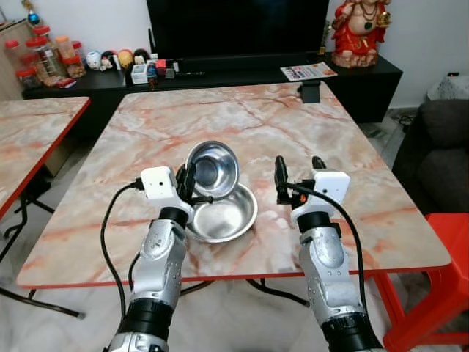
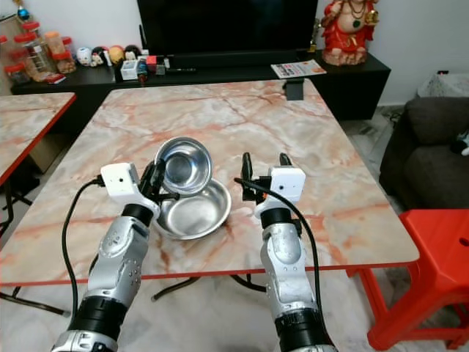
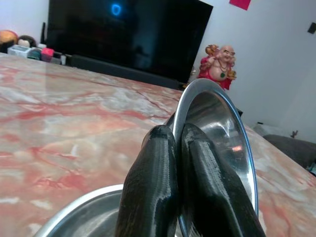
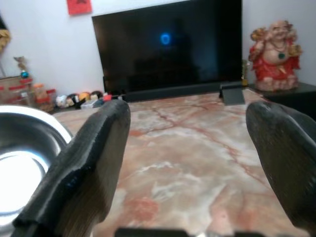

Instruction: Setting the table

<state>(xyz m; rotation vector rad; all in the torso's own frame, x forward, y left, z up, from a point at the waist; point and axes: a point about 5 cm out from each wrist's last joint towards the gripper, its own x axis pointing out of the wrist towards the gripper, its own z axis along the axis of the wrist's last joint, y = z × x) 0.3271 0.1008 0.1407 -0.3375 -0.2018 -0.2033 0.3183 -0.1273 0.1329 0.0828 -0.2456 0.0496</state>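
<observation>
I am holding the left gripper (image 1: 186, 181) pinched shut on the rim of the upper steel bowl (image 1: 212, 169), fingers (image 3: 163, 187) pressed together with the thin wall between them. The bowl is tilting up on edge, open side facing me, above the lower steel bowl (image 1: 223, 216), which is sitting flat on the marble table (image 1: 344, 220) near its front edge. My reading: I am separating a nested pair so each can go to its own place; a rim pinch is the only grip a smooth bowl offers.

The right gripper (image 1: 299, 178) is hovering just beside the lower bowl with its fingers spread wide, holding nothing, probably waiting to steady or take that one.

The table has an orange edge. Behind it a dark television (image 1: 238, 29) is standing on a low black cabinet (image 1: 366, 77), with a red figurine (image 1: 360, 33). A red stool (image 1: 432, 286) is standing at my right, a second marble table (image 1: 33, 139) at my left.
</observation>
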